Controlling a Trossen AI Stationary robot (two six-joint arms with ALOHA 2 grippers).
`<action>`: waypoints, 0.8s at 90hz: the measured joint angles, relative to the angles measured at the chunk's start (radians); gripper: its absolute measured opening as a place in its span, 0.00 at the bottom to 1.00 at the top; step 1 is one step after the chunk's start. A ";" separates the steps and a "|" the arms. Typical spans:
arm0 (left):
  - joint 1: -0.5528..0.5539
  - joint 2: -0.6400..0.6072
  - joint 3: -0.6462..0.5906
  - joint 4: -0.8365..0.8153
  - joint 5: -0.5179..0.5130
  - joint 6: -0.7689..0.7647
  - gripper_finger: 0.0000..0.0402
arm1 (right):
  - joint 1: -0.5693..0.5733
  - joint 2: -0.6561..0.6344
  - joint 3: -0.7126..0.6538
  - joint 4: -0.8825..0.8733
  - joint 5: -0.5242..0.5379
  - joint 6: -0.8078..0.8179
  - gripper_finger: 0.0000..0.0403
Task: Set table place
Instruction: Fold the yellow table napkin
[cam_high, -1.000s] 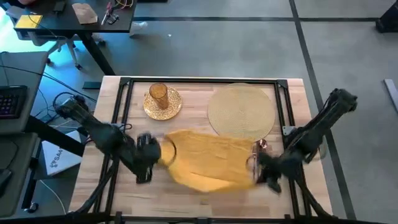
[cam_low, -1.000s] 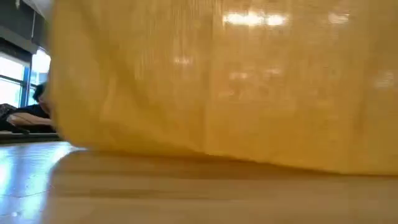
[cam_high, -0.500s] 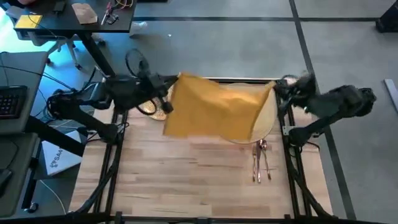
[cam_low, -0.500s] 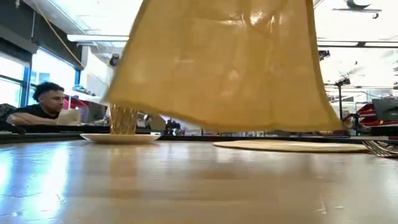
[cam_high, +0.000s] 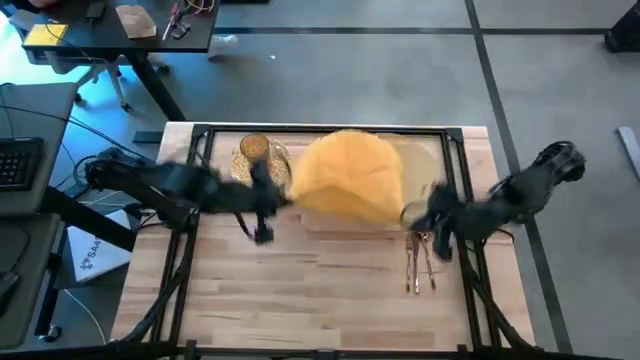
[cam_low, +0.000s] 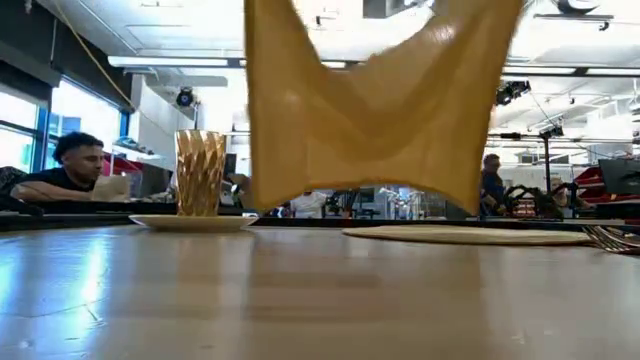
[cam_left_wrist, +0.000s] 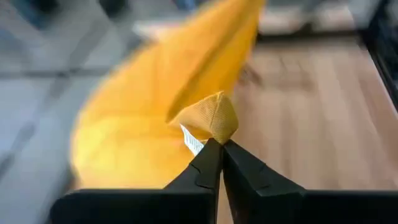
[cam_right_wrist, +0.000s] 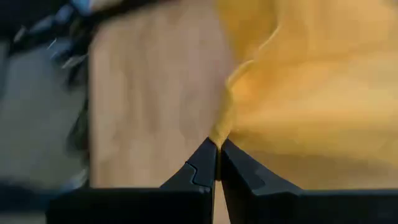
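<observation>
Both grippers pinch the yellow napkin (cam_high: 348, 178) between them, and you can see how far it has travelled: half a second ago the cloth was stretched wide and high over the far edge of the table (cam_high: 300, 300), and now it billows as a rounded hump over the near part of the woven placemat (cam_high: 425, 160), with both arms drawn back toward the middle of the tabletop. Your left gripper (cam_high: 262, 205) sits just in front of the gold plate (cam_high: 275, 165) and amber glass (cam_high: 254, 148); your right gripper (cam_high: 432, 215) is beside the placemat's near edge, just above the copper cutlery (cam_high: 420, 265), which lies where it lay before. From the low view you get what the overhead hides — the napkin (cam_low: 375, 110) hangs clear of the wood, sagging in the middle between two raised corners, with the glass (cam_low: 200, 172) standing upright on the plate (cam_low: 193, 223) and a person seated in the room behind. Your left wrist view shows its fingers (cam_left_wrist: 205, 171) pressed together on a folded corner with a small white label whose writing cannot be read; your right wrist view shows its fingers (cam_right_wrist: 202, 168) closed on the cloth's edge.
</observation>
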 joint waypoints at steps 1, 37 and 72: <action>-0.006 0.003 -0.013 0.001 0.010 -0.008 0.00 | 0.008 0.002 -0.021 0.017 -0.015 0.014 0.00; -0.216 0.082 -0.332 0.226 0.215 -0.387 0.00 | 0.210 0.173 -0.426 0.682 -0.267 0.422 0.00; -0.419 0.090 -0.342 0.246 0.238 -0.645 0.00 | 0.296 0.235 -0.403 0.862 -0.424 0.554 0.00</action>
